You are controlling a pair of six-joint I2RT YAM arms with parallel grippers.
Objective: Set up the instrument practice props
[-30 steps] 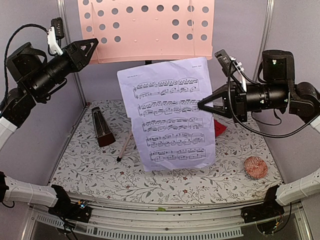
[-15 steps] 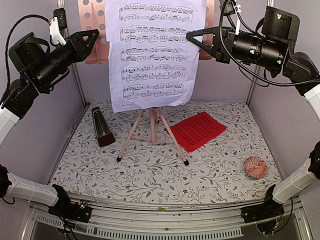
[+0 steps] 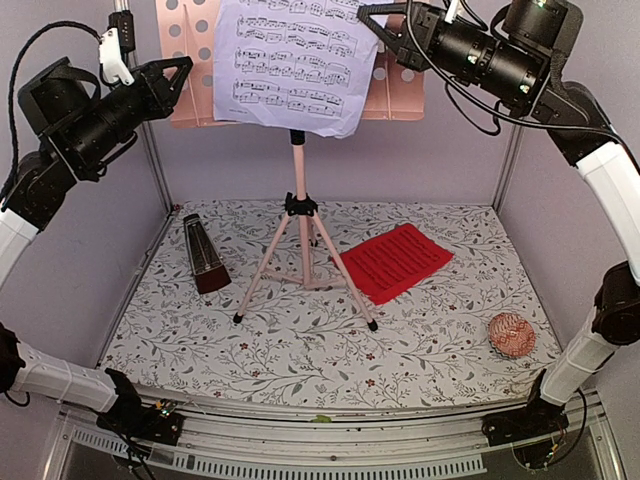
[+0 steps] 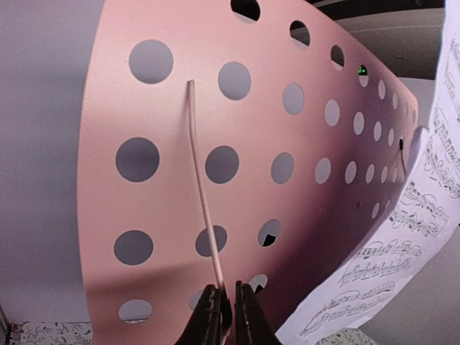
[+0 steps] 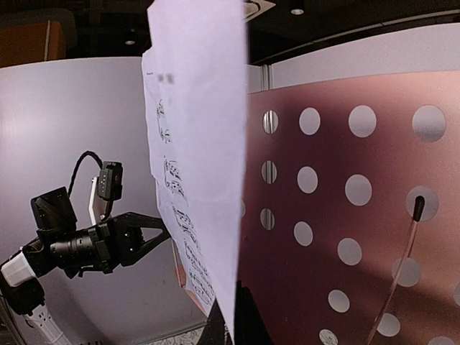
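My right gripper (image 5: 231, 327) is raised high at the right of the scene, its fingers pinching the right-hand edge of the lilac sheet of printed music (image 5: 198, 144); from my right wrist I see the paper almost edge-on, standing up from between the fingertips. From above, that sheet (image 3: 295, 65) hangs in front of the perforated pink desk (image 3: 395, 95), its top cut off by the frame and its bottom edge below the desk's ledge. My left gripper (image 4: 231, 313) is at the desk's left edge, its fingers drawn in to a narrow slit on the lower end of a thin pink wire (image 4: 201, 180) that lies against the face of the desk (image 4: 172, 115). The desk tops the pink tripod music stand (image 3: 298, 200), whose three legs are spread on a floral tablecloth (image 3: 300, 350). The red sheet of music (image 3: 397, 262) lies flat just right of the legs. The dark brown pyramid metronome (image 3: 205, 258) stands upright to their left, near the wall. A small pink knitted ball (image 3: 511, 335) sits at the near right, well apart.
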